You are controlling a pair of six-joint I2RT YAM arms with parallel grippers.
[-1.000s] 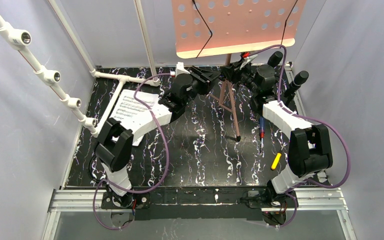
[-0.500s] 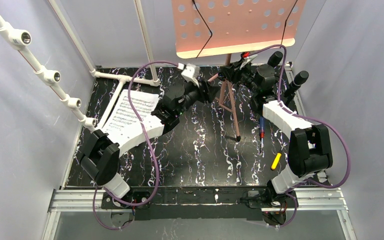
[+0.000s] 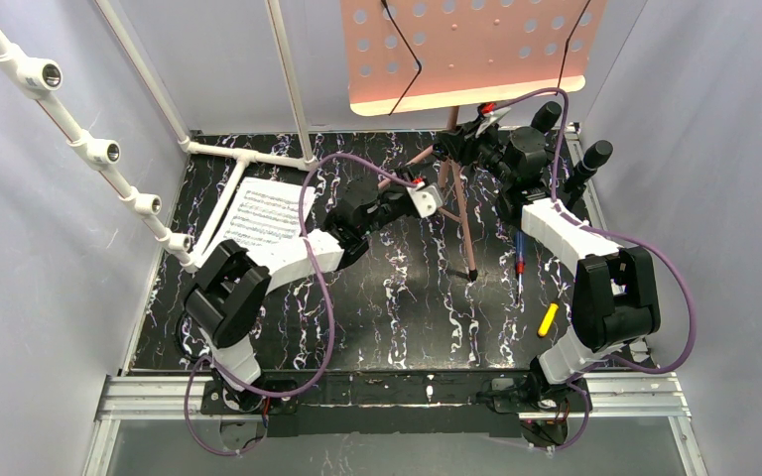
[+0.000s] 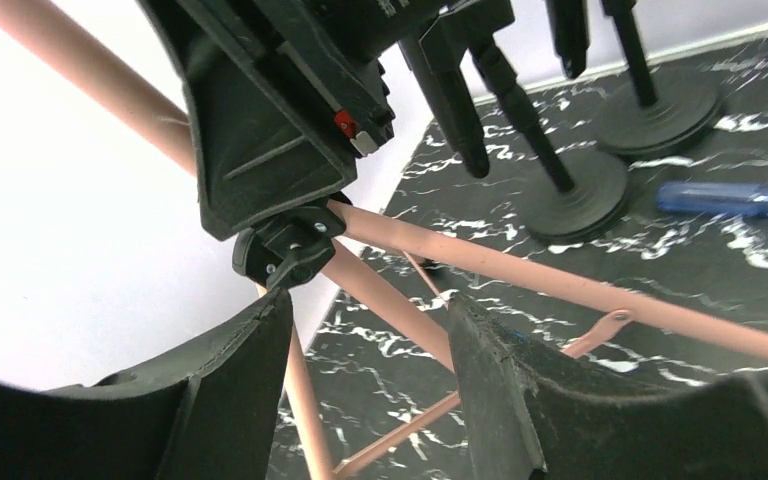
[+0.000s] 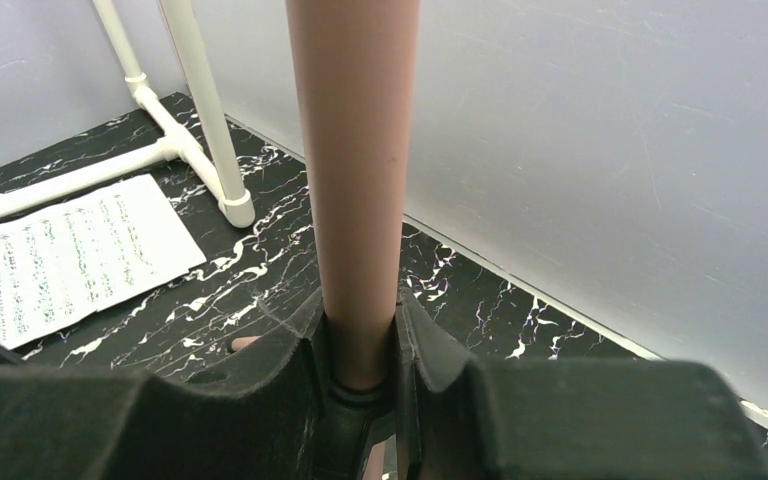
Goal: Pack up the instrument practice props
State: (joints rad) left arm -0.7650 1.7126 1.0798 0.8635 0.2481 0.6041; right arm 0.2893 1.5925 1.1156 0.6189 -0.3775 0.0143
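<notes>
Clamped in right gripper [image 5: 358, 350]: stand pole [image 5: 353, 150], long axis upright, far centre. Spread apart short of the tripod legs [image 4: 390, 300]: left gripper [image 4: 370, 330]. Top view only: music desk [image 3: 471, 50] overhead. Left wrist only: round microphone bases [image 4: 575, 195], right.

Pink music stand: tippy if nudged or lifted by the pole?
Probably top-heavy: the wide perforated desk sits high over thin tripod legs, so a sideways push likely tips it. The legs look hinged, so they may swing when lifted. The smooth round pole could twist inside the right gripper.
</notes>
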